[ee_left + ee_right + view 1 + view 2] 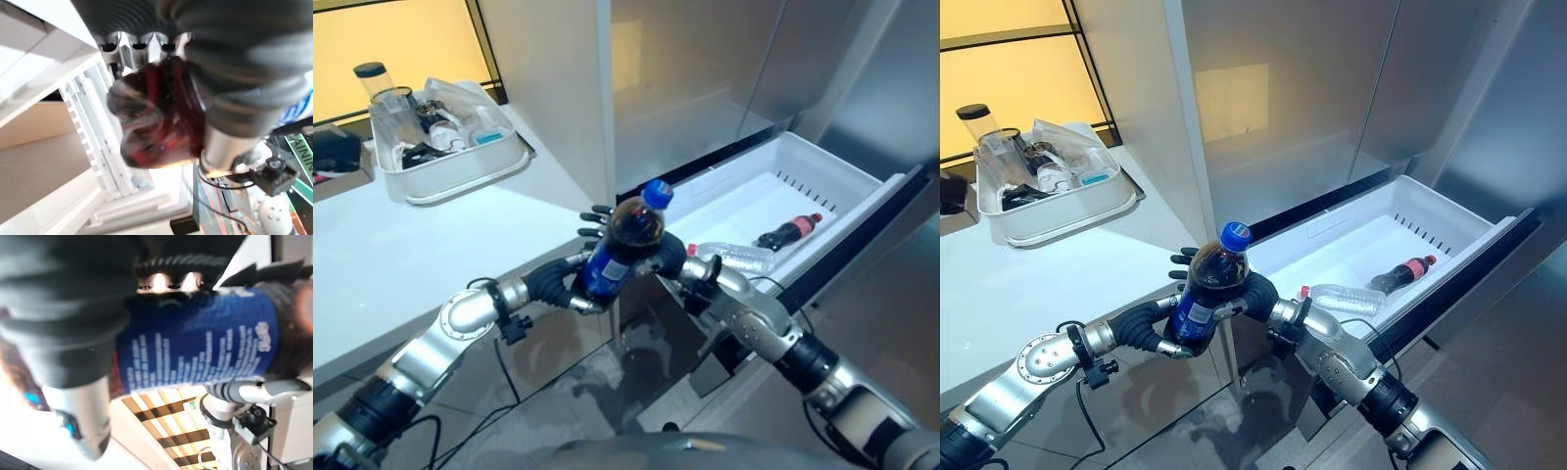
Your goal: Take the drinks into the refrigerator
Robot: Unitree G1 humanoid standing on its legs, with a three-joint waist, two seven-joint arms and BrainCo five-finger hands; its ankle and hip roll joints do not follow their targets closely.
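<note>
Dark cola bottle with blue label and blue cap [625,245] is held tilted at frame centre, clasped by left hand [570,282], with right hand [668,260] open against it, beside open white refrigerator drawer [822,174].

White tabletop [401,255] at left. White tub [450,174] on it near back edge, full of mixed clutter; clear jar with black lid [378,86] stands at tub's far corner. Dark object [333,149] just beside tub. Yellow wall panel [391,39] behind.
</note>
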